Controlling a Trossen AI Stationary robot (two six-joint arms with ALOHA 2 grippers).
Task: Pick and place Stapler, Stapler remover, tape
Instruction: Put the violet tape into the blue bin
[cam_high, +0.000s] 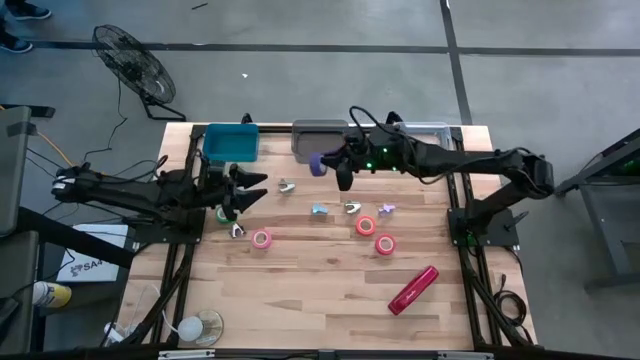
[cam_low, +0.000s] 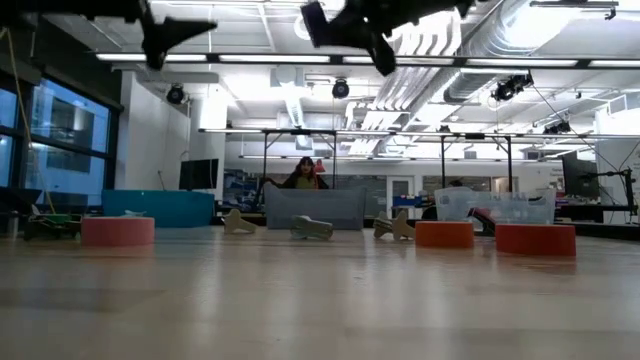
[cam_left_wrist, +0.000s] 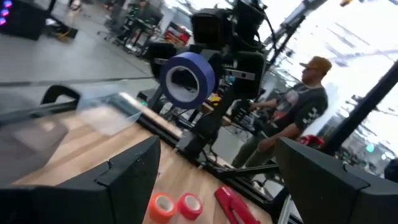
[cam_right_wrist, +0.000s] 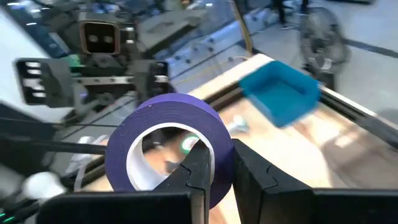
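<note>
1. This is looking like a robotics lab in a big industrial hall, not a home or an office.
2. Two dark robot arms on metal frames are standing at a wooden bench (cam_high: 300, 290), which is sitting on a grey concrete floor (cam_high: 520, 90) with dark lines.
3. In the low view, bare ducts (cam_low: 470, 45) and long strip lights (cam_low: 250, 57) are running under the high ceiling, and more work stations are showing behind.
4. A floor fan (cam_high: 133, 62) is standing beside the bench, with cables lying around.
5. A person in a cap (cam_left_wrist: 297, 118) is standing near equipment in the left wrist view.
</note>
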